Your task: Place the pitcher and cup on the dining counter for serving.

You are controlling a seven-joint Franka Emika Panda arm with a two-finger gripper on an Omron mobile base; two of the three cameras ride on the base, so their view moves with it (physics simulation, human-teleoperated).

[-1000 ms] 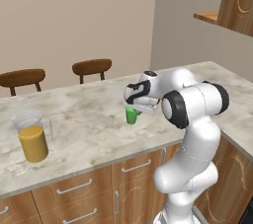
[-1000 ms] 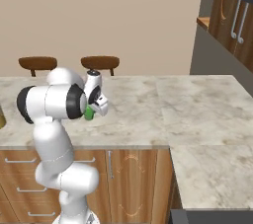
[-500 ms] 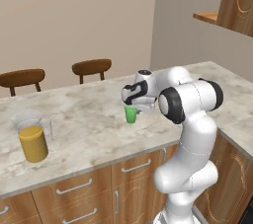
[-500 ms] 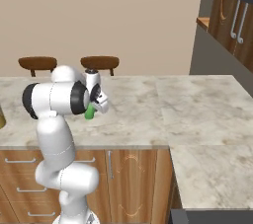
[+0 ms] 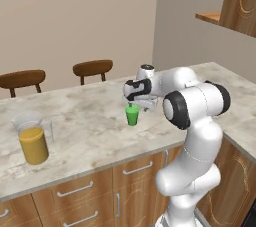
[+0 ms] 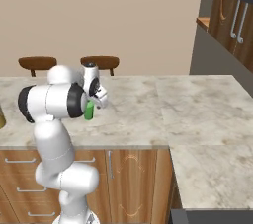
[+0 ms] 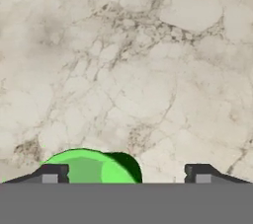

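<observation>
Beige walls stand behind a long dining counter (image 5: 95,121) with a pale marble top, wooden drawer fronts with silver handles below it, and two brown round-backed stools (image 5: 92,68) tucked in on its far side. I am a white arm bent over this counter, and my gripper (image 5: 134,104) points down at the marble near the middle of the top. Directly beneath it, a small bright green cup (image 5: 132,115) stands upright on the counter. Seen from my hand camera, the cup (image 7: 91,167) sits low between my two dark fingertips (image 7: 53,173), closer to one of them, and the tips stand spread wide apart; from the base cameras I cannot tell whether either one touches the cup. My hand is released, grasping nothing. Far along the counter to my left, well apart from the cup, a clear pitcher (image 5: 31,137) with a thin handle stands upright near the front edge, about half full of orange juice. From my right side, the cup (image 6: 89,110) shows as a green sliver just beside my forearm.
</observation>
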